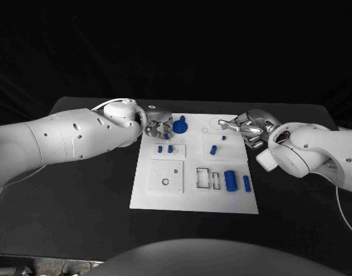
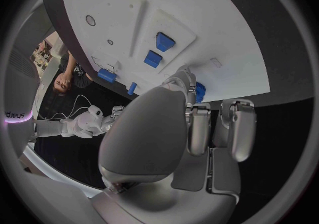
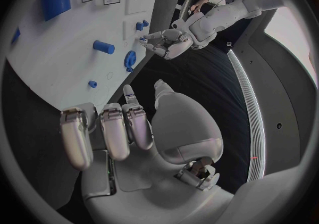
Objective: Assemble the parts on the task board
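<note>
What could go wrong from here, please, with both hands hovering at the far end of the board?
The left hand sits right beside the blue gear and could knock it off the task board. The right hand, open at the board's far right corner, might brush the small blue peg. Both hands work over the same board, so they could collide.

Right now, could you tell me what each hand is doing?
Left hand: holding a small blue peg beside the blue gear.
Right hand: open, holding nothing.
</note>
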